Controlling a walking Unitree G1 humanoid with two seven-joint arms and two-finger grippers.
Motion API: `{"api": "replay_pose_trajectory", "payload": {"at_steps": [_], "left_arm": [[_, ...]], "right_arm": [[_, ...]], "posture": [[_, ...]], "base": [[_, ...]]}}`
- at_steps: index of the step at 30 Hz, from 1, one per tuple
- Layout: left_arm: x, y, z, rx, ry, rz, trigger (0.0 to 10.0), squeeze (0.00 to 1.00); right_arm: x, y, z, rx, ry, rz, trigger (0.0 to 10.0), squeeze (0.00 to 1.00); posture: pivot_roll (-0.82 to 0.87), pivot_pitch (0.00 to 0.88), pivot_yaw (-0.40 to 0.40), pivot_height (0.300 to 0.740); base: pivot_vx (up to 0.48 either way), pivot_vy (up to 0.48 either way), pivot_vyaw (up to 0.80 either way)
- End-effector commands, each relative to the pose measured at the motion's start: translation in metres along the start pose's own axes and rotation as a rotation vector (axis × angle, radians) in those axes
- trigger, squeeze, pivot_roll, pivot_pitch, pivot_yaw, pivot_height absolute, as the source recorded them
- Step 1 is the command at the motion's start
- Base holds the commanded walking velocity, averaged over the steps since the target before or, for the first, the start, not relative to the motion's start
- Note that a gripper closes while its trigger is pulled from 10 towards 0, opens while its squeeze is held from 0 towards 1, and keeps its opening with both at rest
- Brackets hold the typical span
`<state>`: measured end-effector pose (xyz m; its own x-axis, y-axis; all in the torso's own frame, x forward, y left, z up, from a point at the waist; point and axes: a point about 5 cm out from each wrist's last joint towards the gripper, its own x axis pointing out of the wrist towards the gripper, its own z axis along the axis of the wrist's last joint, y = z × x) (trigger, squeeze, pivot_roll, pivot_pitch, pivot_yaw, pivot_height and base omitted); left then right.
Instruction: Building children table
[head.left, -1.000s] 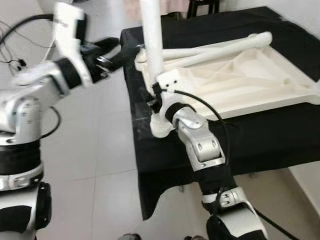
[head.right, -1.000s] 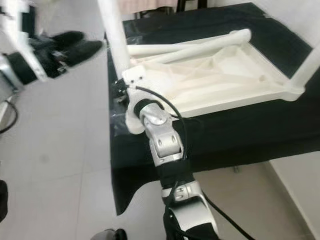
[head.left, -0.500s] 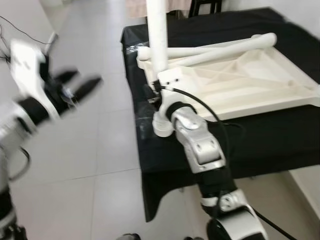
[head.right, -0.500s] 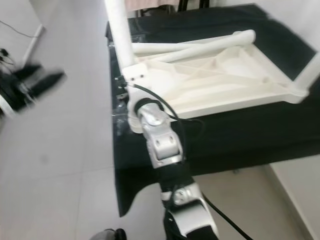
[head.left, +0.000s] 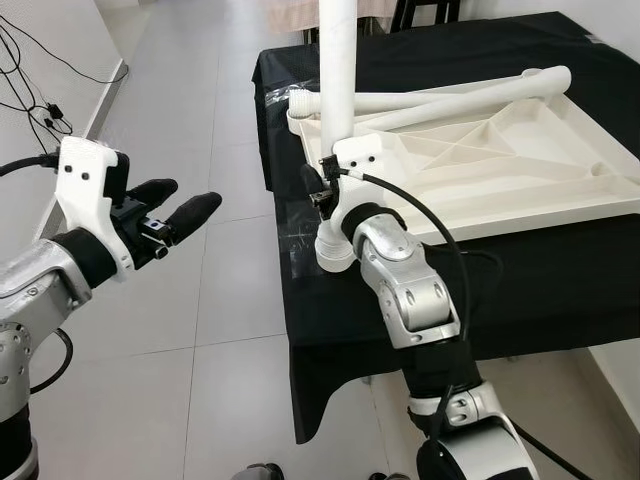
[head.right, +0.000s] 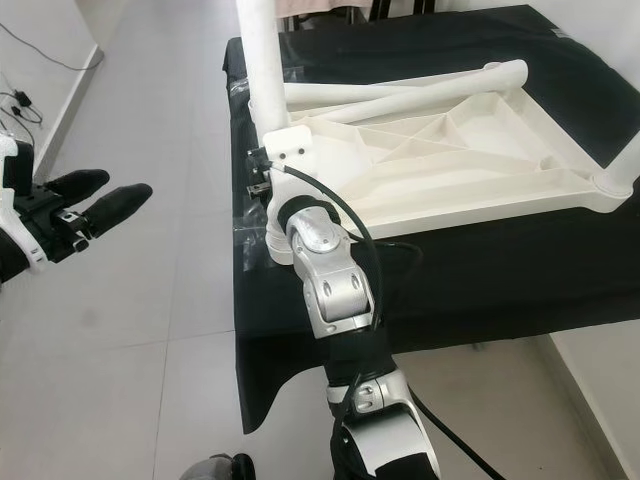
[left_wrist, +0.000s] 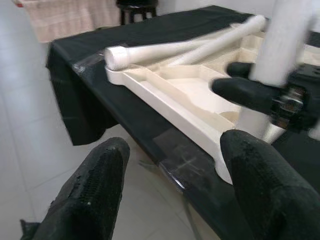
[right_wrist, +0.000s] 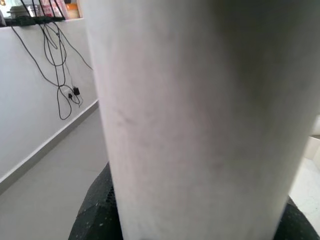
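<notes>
Pale floor tiles (head.left: 200, 330) run up to a black-draped work table (head.left: 520, 270), whose near left corner is where the work sits. Nearest, off the table's left side over the floor, the left gripper (head.left: 175, 212) hovers with its two black fingers (left_wrist: 100, 185) spread apart and holding nothing. Just beyond it, at the near left corner of the upturned white children's table top (head.left: 500, 170), the right gripper (head.left: 322, 190) clasps the base of an upright white leg (head.left: 338, 70); the wrist view shows the leg (right_wrist: 200, 115) pressed close against dark finger pads, so the grip looks firm. Farther back, two loose legs (head.right: 400, 92) lie crossed along the far edge of the top. At the near right corner another leg (head.right: 628, 160) stands.

To do this step well, I judge the right arm should keep the leg plumb in its socket and press or twist straight down, not sideways, since the top could slide on the cloth. The free gripper could steady the top's rim.
</notes>
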<state>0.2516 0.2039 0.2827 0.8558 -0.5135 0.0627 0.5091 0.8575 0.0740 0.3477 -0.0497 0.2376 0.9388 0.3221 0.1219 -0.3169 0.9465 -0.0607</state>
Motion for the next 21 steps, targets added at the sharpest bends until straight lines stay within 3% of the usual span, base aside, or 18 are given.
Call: {"api": "replay_pose_trajectory", "payload": {"at_steps": [1, 9, 21], "left_arm": [[-0.001, -0.008, -0.006, -0.004, 0.021, -0.024, 10.0, 0.0], [0.0, -0.02, -0.011, -0.012, 0.032, -0.056, 10.0, 0.0], [0.001, -0.021, -0.006, -0.005, 0.018, -0.058, 10.0, 0.0]], "right_arm": [[-0.014, 0.005, -0.041, 0.152, 0.125, -0.04, 0.0, 0.0], [-0.02, 0.009, -0.043, 0.187, 0.089, -0.018, 0.0, 0.0], [-0.025, 0.019, -0.049, 0.187, 0.085, 0.023, 0.0, 0.0]], "posture": [[0.08, 0.164, 0.04, 0.74], [0.08, 0.165, 0.04, 0.74], [0.09, 0.165, 0.04, 0.74]], "base": [[0.0, 0.0, 0.0], [0.0, 0.0, 0.0], [0.0, 0.0, 0.0]]}}
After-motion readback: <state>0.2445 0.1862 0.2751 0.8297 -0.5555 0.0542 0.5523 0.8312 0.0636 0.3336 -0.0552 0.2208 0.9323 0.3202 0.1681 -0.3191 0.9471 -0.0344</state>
